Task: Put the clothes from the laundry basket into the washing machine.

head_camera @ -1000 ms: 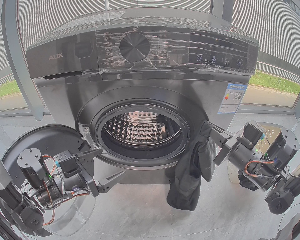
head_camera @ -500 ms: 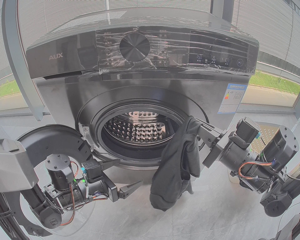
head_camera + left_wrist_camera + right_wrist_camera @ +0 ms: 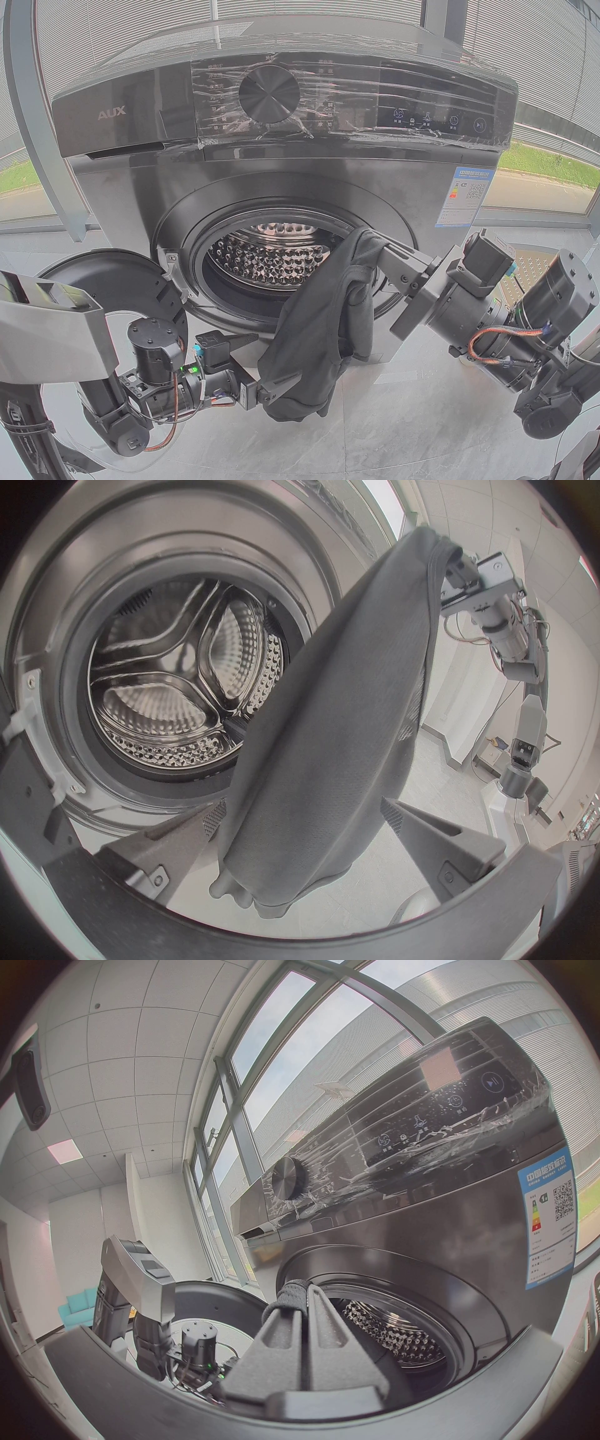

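Just one dark garment [image 3: 319, 325], pinched by right fingers [image 3: 395, 261], before one washing machine [image 3: 144, 194]; left fingers [image 3: 279, 387] spread, perhaps around it.

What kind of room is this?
Probably a laundry corner in an office-like building, not a home: a front-loading washing machine before tall windows, a panelled ceiling, and the right pincer holding a dark garment.

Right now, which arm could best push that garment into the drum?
Right, probably: the right end effector grips the garment's top at the drum mouth; the left end effector sits open below.
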